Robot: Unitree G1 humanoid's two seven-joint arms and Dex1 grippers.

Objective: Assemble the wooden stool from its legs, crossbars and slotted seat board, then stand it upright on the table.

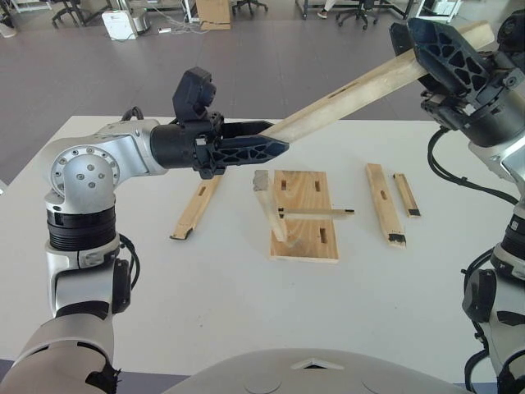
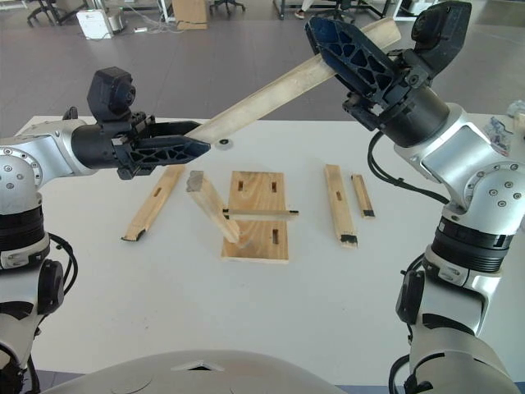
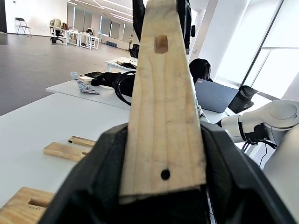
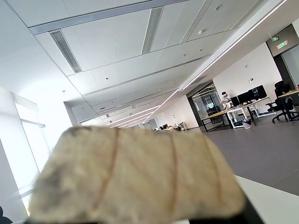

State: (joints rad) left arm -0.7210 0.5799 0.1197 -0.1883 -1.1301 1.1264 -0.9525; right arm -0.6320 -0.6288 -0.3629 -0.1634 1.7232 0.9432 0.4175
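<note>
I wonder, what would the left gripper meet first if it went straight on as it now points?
Above the table the way looks free; farther along, the left gripper likely meets the right arm, though depth is unclear.

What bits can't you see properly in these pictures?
Right wrist view: the held leg is a blur, too close to the camera.
Left wrist view: the seat board is cut off at the corner, partly behind the left gripper.
Eye views: the right gripper covers the leg's upper stretch.
</note>
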